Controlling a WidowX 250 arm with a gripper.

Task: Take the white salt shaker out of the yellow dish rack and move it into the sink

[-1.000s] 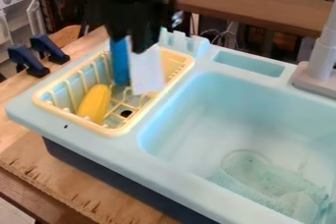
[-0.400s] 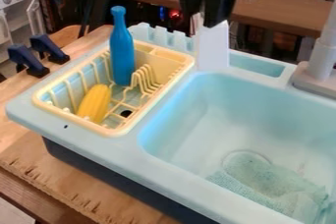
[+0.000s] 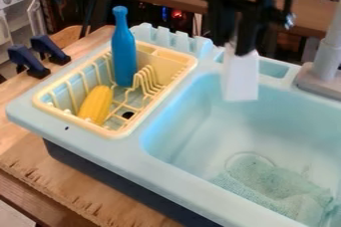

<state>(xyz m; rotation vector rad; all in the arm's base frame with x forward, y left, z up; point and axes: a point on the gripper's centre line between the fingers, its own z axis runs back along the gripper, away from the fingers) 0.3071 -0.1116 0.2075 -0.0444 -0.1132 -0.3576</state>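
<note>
In the camera view, the black gripper hung at the upper right of the frame, its fingers closed on a flat white piece. The piece pointed down, roughly upright, over the back left part of the pale blue sink basin, its lower end well above the basin's floor.

At the left of the frame, a cream dish rack sat in the sink unit, beside the basin. A blue bottle stood upright in it towards the back, and a yellow corn-shaped toy leaned in its near left part. A greenish cloth lay crumpled in the basin at the lower right, and a grey faucet rose at the right edge. Two dark blue clamps were at the left, on the wooden table.
</note>
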